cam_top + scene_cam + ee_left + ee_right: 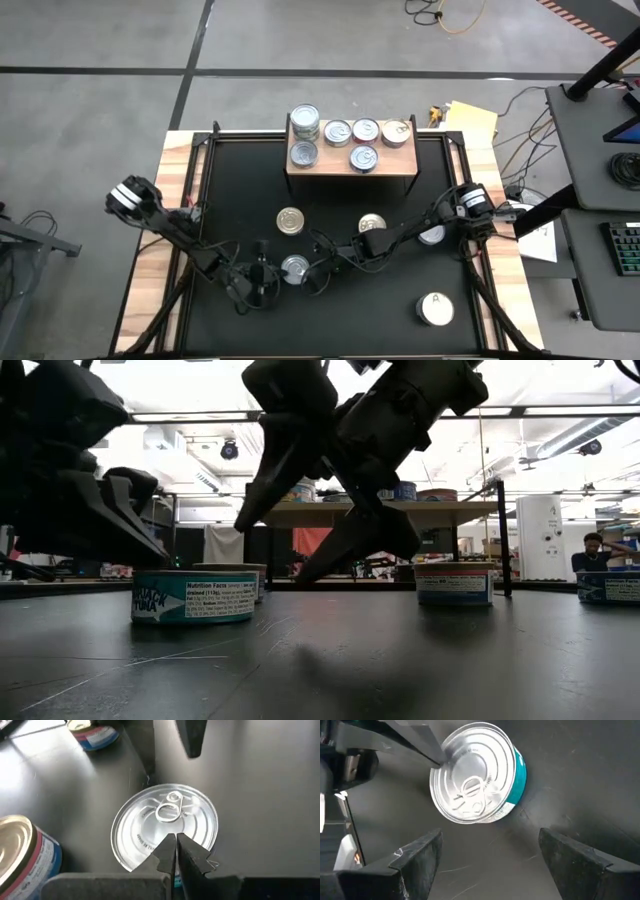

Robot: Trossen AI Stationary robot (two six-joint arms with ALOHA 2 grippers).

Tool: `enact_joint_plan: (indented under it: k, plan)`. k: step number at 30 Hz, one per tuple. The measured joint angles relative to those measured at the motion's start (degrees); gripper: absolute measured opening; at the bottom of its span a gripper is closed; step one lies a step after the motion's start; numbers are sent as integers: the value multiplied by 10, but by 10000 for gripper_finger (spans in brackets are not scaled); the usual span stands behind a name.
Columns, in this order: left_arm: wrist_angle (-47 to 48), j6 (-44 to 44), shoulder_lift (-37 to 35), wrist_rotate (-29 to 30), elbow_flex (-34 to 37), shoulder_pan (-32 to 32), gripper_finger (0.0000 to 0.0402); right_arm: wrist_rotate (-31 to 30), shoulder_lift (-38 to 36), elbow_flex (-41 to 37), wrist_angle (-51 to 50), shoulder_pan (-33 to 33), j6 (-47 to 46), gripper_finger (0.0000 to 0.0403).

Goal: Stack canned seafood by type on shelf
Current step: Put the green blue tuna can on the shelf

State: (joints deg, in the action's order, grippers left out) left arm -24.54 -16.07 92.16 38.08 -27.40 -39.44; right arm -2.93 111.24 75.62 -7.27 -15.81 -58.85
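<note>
High view: teal tin (295, 267) sits on black tabletop (400, 320) btwn both grippers, well apart from shelf (350, 165) w/ six tins on it. Left gripper (268, 277) fully closed, holding nothing, tips just over tin's rim. Right gripper (318, 272) spread wide, empty, just beside tin.

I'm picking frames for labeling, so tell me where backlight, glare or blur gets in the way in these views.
Low view: bright ceiling lights behind turn both arms into silhouettes, and the shelf is dim against them; the teal can label still reads. Left wrist view: soft glare on the can's lid, and the shut left hand covers its edge. Right wrist view: the open right hand's fingers look blurred. High view: evenly lit.
</note>
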Motion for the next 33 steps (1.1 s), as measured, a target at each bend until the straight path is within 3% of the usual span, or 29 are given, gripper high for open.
enact_joint_plan:
  k: [7,14,25,33]
  plan:
    - [-1,-42,11,1,0,4,0,-2,0,0,3,0,10,314]
    - [-4,-71,16,2,1,4,0,-46,2,-1,4,3,30,319]
    - [-1,-75,16,2,1,-1,0,-46,4,-2,32,6,40,311]
    - [0,-87,16,2,2,-2,0,-46,4,-3,32,6,40,328]
